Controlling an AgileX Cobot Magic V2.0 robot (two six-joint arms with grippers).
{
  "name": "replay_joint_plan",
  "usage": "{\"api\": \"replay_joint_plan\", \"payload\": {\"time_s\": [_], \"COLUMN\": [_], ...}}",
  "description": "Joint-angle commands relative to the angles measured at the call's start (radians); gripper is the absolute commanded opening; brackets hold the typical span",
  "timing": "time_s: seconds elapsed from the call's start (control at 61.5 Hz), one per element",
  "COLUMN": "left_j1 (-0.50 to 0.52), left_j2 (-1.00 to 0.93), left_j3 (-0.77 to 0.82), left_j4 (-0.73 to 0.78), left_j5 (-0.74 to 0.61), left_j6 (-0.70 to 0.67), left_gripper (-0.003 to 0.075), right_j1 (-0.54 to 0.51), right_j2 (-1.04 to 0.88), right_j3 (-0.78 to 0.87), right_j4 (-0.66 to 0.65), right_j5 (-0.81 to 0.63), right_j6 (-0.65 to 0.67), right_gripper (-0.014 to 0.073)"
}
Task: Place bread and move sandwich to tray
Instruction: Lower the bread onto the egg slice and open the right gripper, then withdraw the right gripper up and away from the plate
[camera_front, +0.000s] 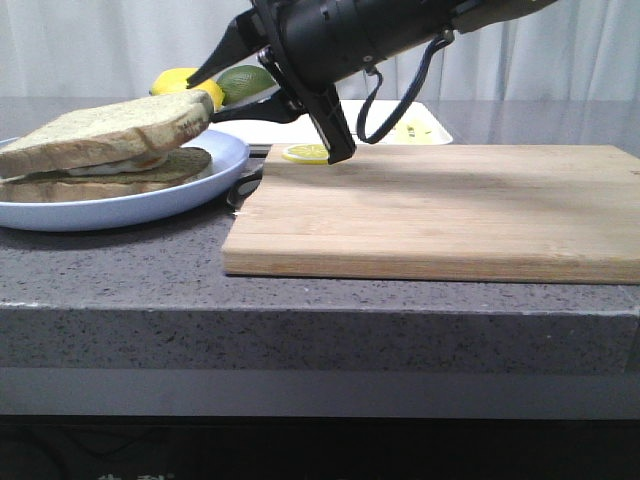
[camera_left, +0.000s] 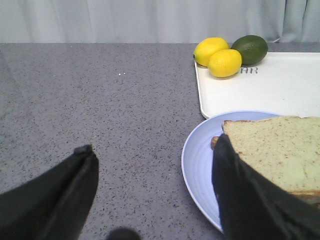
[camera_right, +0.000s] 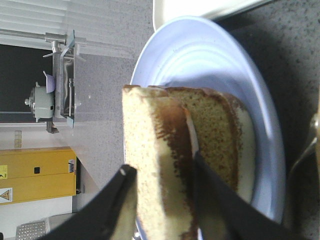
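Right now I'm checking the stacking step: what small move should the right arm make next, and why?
Probably open the right gripper and release. Its fingers straddle the bread, which already lies tilted on the egg slice on the blue plate. The left gripper stands open beside the plate, ready to move the sandwich to the tray.

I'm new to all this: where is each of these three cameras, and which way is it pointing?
Front view: low at the counter's edge, facing forward over the cutting board; the right arm crosses the top, its right claw holding the bread.
Left wrist view: on the left arm, looking past the open left claw to the plate, the tray and three fruits.
Right wrist view: on the right arm, looking along its fingers that grip the bread over the plate.
All three share the plate and the bread.
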Motion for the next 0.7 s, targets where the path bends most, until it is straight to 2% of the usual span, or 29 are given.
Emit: {"api": "replay_joint_plan", "payload": {"time_s": [0.0,0.228,0.342,0.374,0.439,0.537,0.683], "left_j1": [-0.004,-0.004,-0.004,-0.004,-0.004,-0.004,-0.004], "left_j2": [0.005,0.005,0.005,0.005,0.005,0.005,0.005], "left_j3": [-0.029,-0.029,-0.029,-0.029,-0.029,-0.029,-0.029], "left_j4": [-0.006,-0.006,-0.006,-0.006,-0.006,-0.006,-0.006], "left_j5": [-0.083,-0.083,-0.083,-0.083,-0.083,-0.083,-0.083], "left_j6": [-0.001,-0.001,-0.001,-0.001,-0.001,-0.001,-0.001], "left_gripper": [0.0472,0.0472,0.0472,0.0472,0.0472,0.0472,0.0472], "right_j1": [-0.001,-0.030,-0.077,-0.094,-0.127,-0.173,-0.238], "right_j2": [-0.056,-0.062,-0.076,-0.082,-0.101,-0.133,-0.209], "right_j3": [-0.030,-0.030,-0.030,-0.030,-0.030,-0.030,-0.030], "right_j4": [0.042,0.029,-0.045,-0.069,-0.131,-0.230,-0.418], "right_j5": [0.036,0.037,0.034,0.036,0.054,0.103,0.119], "right_j6": [-0.008,-0.008,-0.008,-0.008,-0.008,-0.008,-0.008], "right_gripper": [0.0379,0.0384,0.0361,0.0324,0.0192,-0.0074,-0.0053]}}
